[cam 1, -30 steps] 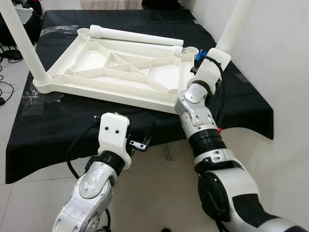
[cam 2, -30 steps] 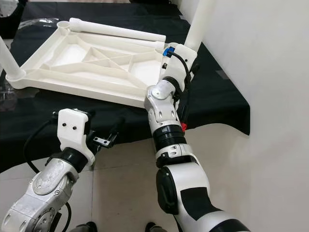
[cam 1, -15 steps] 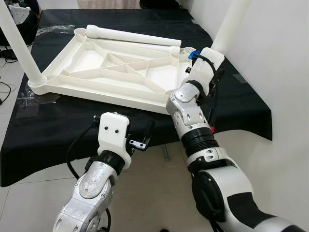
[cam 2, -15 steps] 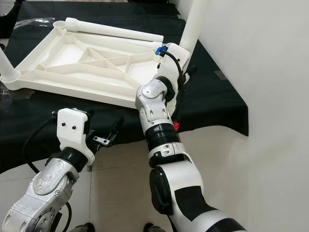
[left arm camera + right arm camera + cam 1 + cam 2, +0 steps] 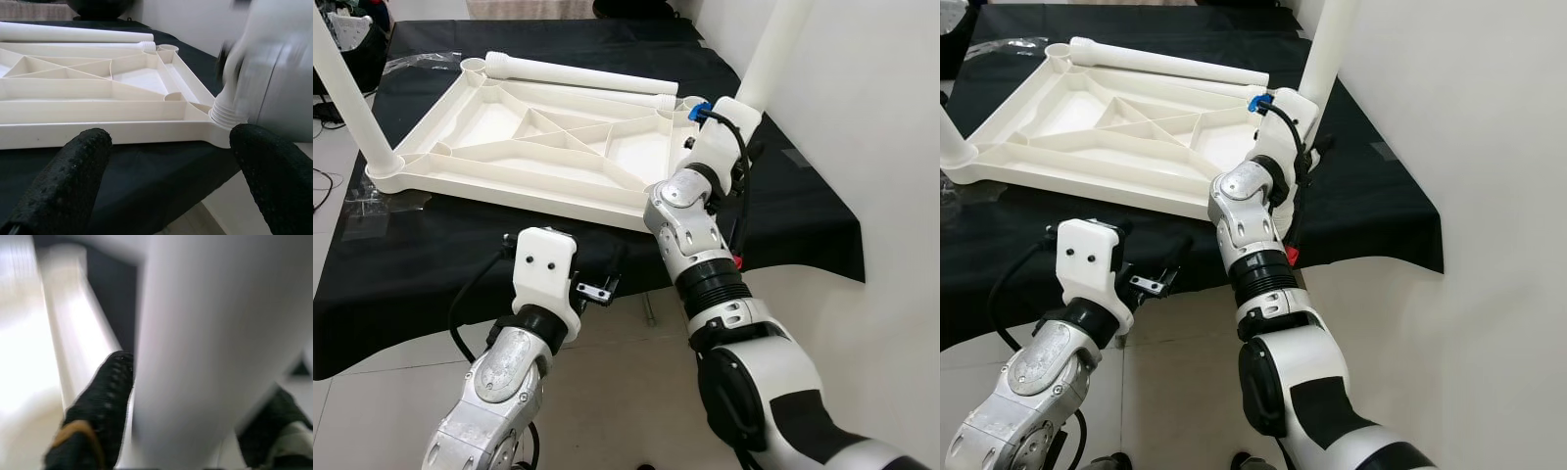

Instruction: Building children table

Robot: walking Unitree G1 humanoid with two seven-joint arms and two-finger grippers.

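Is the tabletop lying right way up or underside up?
Underside up: the tabletop shows its ribs and corner sockets, on the black cloth.

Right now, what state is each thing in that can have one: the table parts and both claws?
White plastic tabletop: upside down on the black cloth, ribs facing up.
Near-left white leg: standing in its corner socket.
Near-right white leg: standing at its corner, right claw closed around it.
Loose white leg: lying along the far edge, unmounted.
Far sockets: empty.
Left claw: open, holding nothing.
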